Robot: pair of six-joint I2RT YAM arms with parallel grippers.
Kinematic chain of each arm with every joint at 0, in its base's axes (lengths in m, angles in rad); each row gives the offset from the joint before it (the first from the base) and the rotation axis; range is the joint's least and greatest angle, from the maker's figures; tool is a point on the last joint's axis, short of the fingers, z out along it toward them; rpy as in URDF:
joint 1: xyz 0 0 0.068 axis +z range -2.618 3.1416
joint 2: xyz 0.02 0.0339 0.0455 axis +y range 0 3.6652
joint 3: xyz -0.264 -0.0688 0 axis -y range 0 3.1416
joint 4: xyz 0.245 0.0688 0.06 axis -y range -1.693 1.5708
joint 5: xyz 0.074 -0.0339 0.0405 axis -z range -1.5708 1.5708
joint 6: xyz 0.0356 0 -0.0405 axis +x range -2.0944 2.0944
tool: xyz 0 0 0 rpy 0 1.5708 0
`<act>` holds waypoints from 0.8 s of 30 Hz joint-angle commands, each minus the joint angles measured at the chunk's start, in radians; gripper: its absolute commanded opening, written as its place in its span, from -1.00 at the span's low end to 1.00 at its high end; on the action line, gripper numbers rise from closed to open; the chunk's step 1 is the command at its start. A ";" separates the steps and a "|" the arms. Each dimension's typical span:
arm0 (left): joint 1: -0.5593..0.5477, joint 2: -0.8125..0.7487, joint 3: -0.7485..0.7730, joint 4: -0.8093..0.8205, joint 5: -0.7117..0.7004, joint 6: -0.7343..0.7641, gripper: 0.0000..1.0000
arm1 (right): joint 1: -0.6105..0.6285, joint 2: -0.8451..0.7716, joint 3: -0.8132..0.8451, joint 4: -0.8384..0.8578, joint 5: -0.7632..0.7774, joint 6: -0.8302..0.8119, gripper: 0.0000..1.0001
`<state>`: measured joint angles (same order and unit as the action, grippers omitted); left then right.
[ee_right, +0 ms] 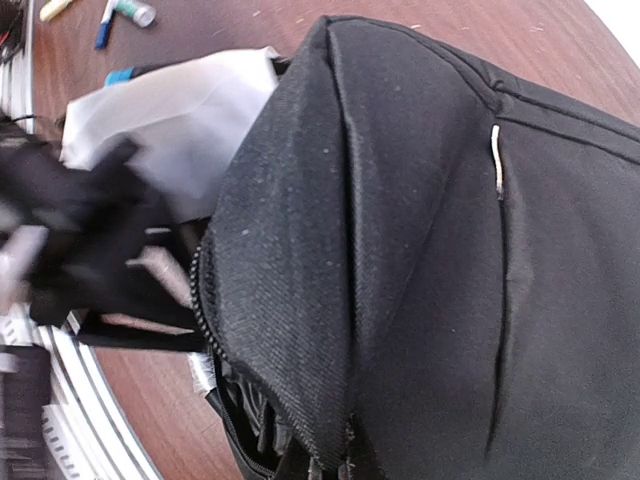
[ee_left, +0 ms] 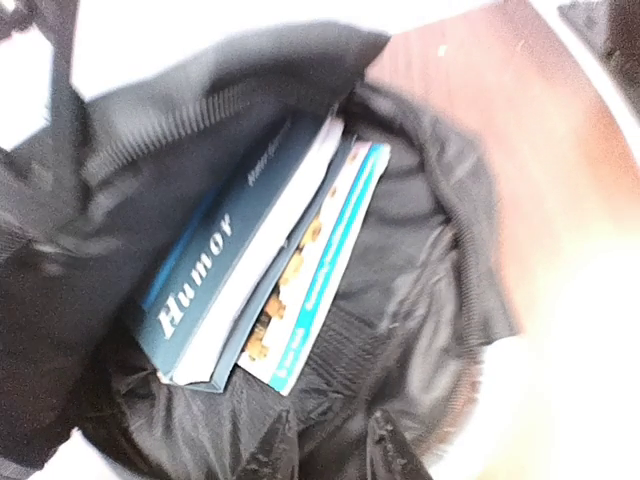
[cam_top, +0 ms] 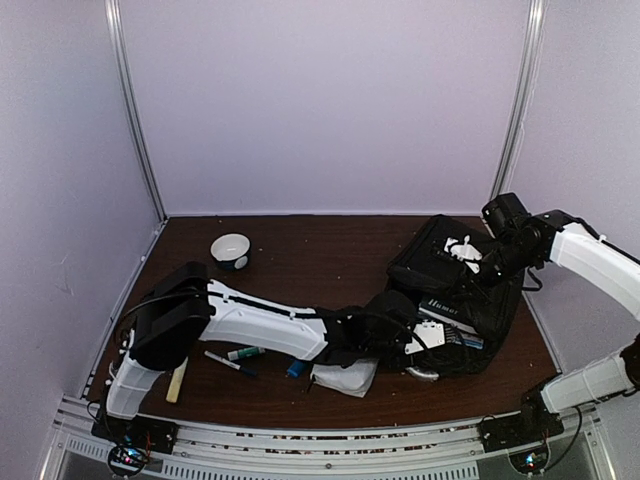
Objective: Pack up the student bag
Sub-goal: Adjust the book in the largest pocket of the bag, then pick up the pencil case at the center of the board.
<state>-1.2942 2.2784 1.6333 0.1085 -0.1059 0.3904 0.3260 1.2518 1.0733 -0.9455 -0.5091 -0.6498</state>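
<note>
At the woven black student bag (cam_top: pixel 430 262), right pincer (cam_top: pixel 470 255) clamps fabric; left pincer (cam_top: pixel 415 335) unclear.

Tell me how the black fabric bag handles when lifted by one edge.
The large black soft fabric bag would probably sag and fold: its cloth lies creased. Likely heavy, since a dark blue Humor book and a teal-edged book lie inside; they may slide.

My left gripper (cam_top: pixel 418 338) sits at the open mouth of the student bag (cam_top: pixel 495 310), beside a Humor book (cam_top: pixel 442 305). I see my right gripper (cam_top: pixel 478 258) on its flap's edge, with a white bowl (cam_top: pixel 230 248) well apart.
</note>
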 commanded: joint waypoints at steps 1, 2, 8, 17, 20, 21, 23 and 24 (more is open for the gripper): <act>-0.018 -0.122 -0.073 -0.036 0.036 -0.071 -0.44 | -0.047 0.004 -0.006 0.130 -0.030 0.007 -1.00; -0.020 -0.160 -0.111 -0.051 0.021 -0.089 -0.44 | -0.047 0.007 -0.014 0.131 -0.025 0.000 -1.00; -0.022 -0.382 -0.419 -0.066 -0.148 -0.324 -0.38 | -0.045 0.019 -0.090 0.141 -0.049 -0.031 -1.00; 0.116 -0.609 -0.500 -0.440 -0.107 -0.762 0.03 | -0.025 0.026 -0.088 0.144 -0.041 -0.044 -1.00; 0.200 -0.659 -0.549 -0.416 0.040 -0.855 0.07 | -0.018 0.016 -0.098 0.157 -0.027 -0.032 -1.00; 0.224 -0.663 -0.558 -0.401 0.094 -0.875 0.08 | -0.018 0.012 -0.100 0.161 -0.024 -0.028 -1.00; 0.277 -0.659 -0.584 -0.335 0.244 -0.916 0.09 | -0.016 0.010 -0.102 0.172 -0.002 -0.015 -1.00; 0.300 -0.655 -0.604 -0.285 0.323 -0.942 0.09 | -0.016 0.011 -0.102 0.175 0.008 -0.011 -1.00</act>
<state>-1.0622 1.6238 1.0916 -0.2741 -0.0944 -0.3862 0.3038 1.2808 0.9821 -0.8345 -0.5446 -0.6785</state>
